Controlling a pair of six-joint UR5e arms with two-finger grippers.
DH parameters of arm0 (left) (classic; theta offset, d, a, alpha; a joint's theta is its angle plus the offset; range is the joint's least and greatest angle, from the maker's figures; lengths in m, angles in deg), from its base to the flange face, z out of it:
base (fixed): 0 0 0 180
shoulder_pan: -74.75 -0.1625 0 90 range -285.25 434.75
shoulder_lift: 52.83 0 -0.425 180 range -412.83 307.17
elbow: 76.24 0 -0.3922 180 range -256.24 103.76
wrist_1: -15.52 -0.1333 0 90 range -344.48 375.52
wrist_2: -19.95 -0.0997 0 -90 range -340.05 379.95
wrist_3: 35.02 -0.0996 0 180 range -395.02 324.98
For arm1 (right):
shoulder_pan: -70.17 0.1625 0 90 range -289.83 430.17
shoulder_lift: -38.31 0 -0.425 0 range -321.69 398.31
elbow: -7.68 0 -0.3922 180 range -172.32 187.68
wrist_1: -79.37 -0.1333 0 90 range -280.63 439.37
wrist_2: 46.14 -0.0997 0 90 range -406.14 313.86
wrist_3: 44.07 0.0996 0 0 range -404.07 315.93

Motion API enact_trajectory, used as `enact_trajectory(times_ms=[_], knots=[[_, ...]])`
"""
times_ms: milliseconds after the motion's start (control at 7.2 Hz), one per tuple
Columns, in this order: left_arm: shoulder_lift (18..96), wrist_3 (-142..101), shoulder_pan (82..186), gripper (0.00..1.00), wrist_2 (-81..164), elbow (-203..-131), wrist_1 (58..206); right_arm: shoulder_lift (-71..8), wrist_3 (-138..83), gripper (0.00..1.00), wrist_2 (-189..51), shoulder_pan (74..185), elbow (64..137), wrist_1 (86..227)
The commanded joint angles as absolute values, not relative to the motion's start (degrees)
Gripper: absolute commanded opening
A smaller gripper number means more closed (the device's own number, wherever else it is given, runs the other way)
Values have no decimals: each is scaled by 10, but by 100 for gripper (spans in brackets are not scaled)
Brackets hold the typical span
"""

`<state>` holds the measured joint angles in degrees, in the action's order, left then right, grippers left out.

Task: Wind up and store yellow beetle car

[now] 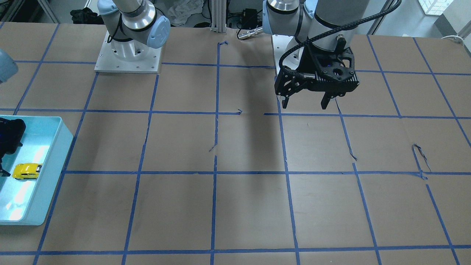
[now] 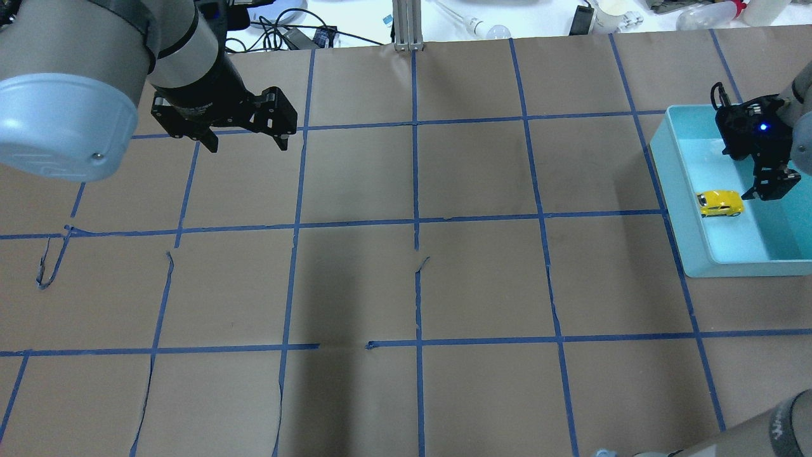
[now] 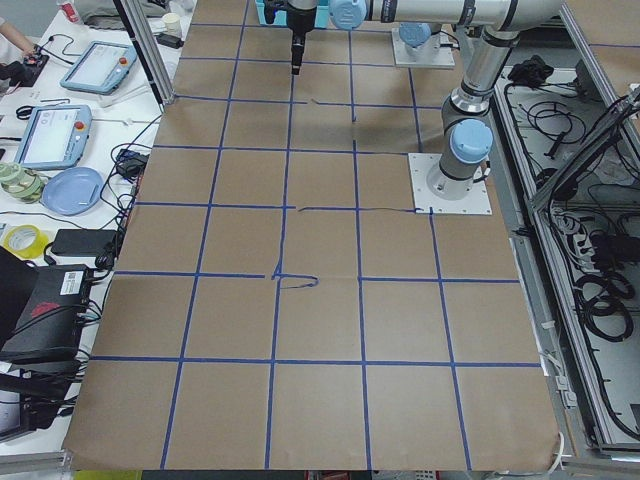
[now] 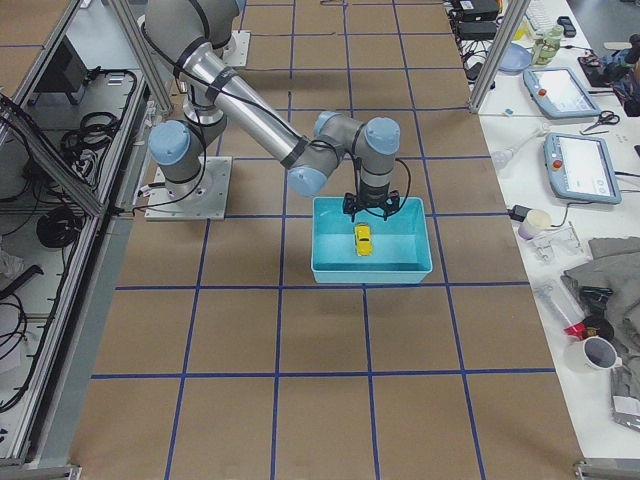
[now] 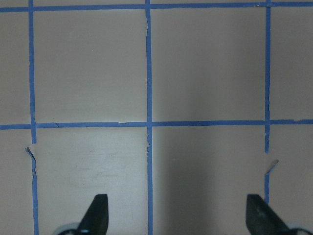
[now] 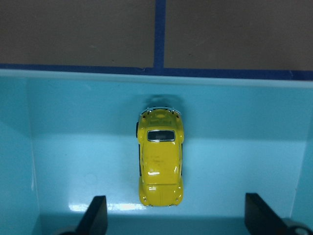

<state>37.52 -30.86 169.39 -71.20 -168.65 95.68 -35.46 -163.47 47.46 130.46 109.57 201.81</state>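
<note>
**A:** Where is the yellow beetle car (image 6: 160, 159)?

**B:** On the floor of the teal bin (image 2: 672, 209), at the right edge of the overhead view. The right wrist view looks straight down on its roof at mid-frame. One end of the car is close to the bin wall at the top of the frame.

**A:** And the right gripper (image 2: 769, 189)?

**B:** Its fingers are apart and it hangs over the bin. The wrist view shows the gap: both tips sit at the bottom of the frame, one on each side of the car's near end, and neither touches it. In the front-facing view the left edge cuts most of that gripper off.

**A:** The left gripper (image 1: 304, 105)?

**B:** Its fingers are also spread, and it holds nothing. It is over the bare bench (image 1: 235, 206), in the upper right of the front-facing view. Its wrist camera sees only brown paper and blue tape lines (image 5: 148, 122).

**A:** What gets in the way?

**B:** The left arm (image 2: 63, 120) fills the overhead's upper left corner with its big joint. In the exterior left view the bin is only a sliver at the top, and the car cannot be made out. In the exterior right view the right arm (image 4: 260, 110) reaches down over the bin, but the car shows below the gripper.

**A:** What else is around?

**B:** There are tablets (image 4: 578, 165) and a mug (image 4: 597, 353) along the right edge of the exterior right view.
</note>
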Motion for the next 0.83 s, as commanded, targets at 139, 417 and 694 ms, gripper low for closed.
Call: enact_trajectory(times_ms=[139,417,694], knots=[[374,-309,1692,100,-713,-1684,957,-457,-1472,100,452,1314,1045,1854],[373,-309,1684,100,-713,-1684,958,-490,-1291,100,456,1361,994,1765],[374,-308,1684,100,-713,-1685,958,-497,-1087,100,456,1442,968,1711]])
